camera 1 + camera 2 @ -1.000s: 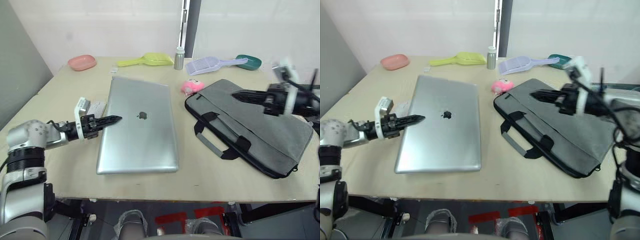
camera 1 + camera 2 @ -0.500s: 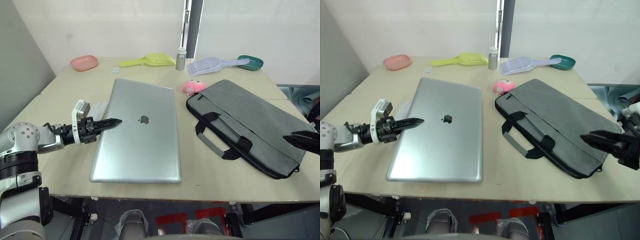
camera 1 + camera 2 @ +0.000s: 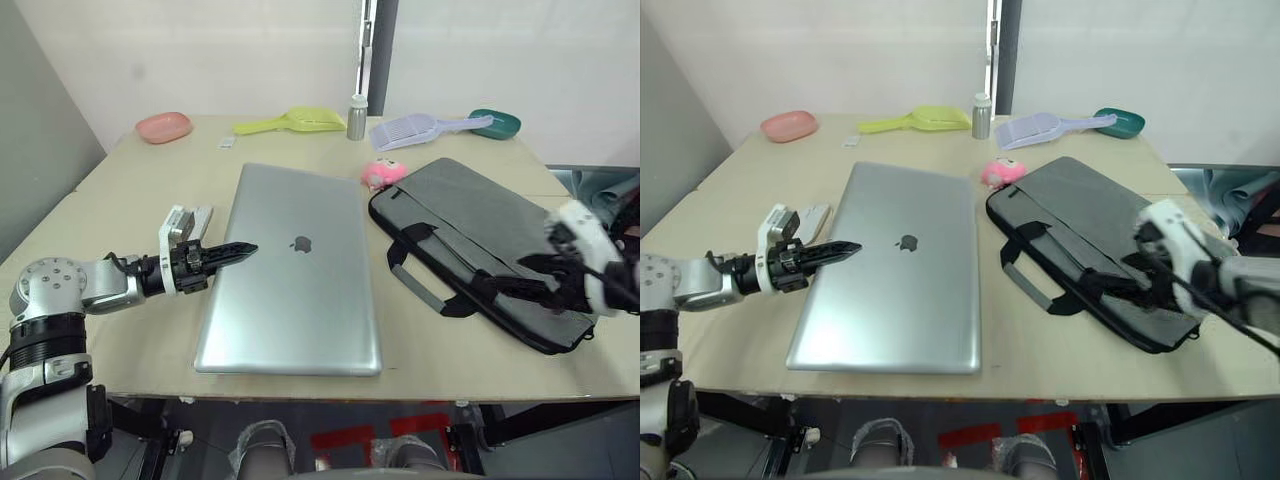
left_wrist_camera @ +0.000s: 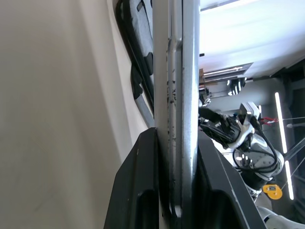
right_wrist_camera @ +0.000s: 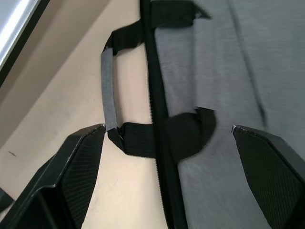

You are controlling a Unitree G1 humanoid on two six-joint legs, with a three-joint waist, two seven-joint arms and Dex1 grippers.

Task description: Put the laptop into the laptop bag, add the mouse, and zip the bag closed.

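Observation:
The silver laptop (image 3: 295,270) is held closed above the middle of the table. My left gripper (image 3: 238,250) is shut on its left edge, and in the left wrist view its black fingers (image 4: 140,191) clamp the thin metal edge. Behind that gripper lies a small flat white thing, apparently the mouse (image 3: 203,215), partly hidden. The grey laptop bag (image 3: 480,235) with black handles lies flat to the right. My right gripper (image 3: 505,278) hovers over the bag's near edge by the handle (image 5: 109,90), with its fingers (image 5: 78,162) wide apart and holding nothing.
A pink plush toy (image 3: 383,173) sits between the laptop and the bag. Along the far edge stand a pink dish (image 3: 163,126), a yellow scoop (image 3: 290,121), a small metal bottle (image 3: 356,116), a lilac scoop (image 3: 420,127) and a green bowl (image 3: 497,123).
My right gripper opened wide, swung off to the right from above the bag, then came back to its near edge. The laptop, held by the left gripper, moved slightly toward the bag.

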